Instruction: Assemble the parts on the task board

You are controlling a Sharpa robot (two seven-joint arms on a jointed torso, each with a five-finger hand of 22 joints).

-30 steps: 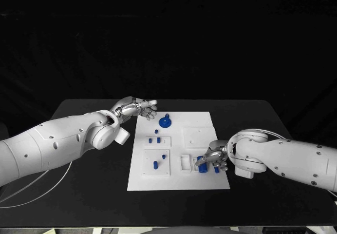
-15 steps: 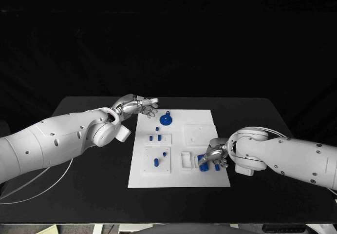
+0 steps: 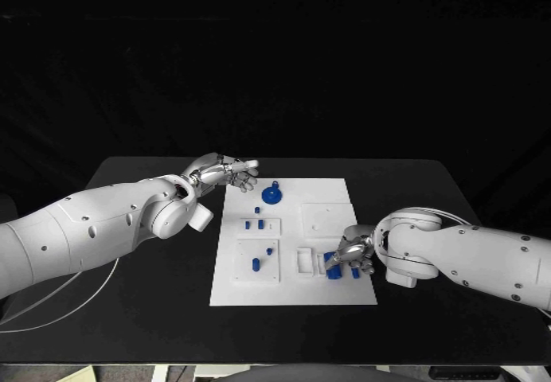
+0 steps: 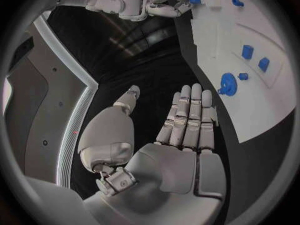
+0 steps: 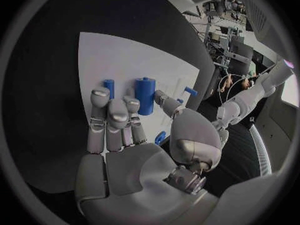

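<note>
Matt white task board (image 3: 327,243), smooth blue plastic parts (image 3: 270,196), matt black table (image 3: 138,263), glossy silver metal hand (image 3: 351,255)

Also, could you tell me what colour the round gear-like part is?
Blue; the gear-like part shows best in the left wrist view.

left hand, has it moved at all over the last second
No. The left hand has stayed in place, judged against the far left corner of the task board.
</note>
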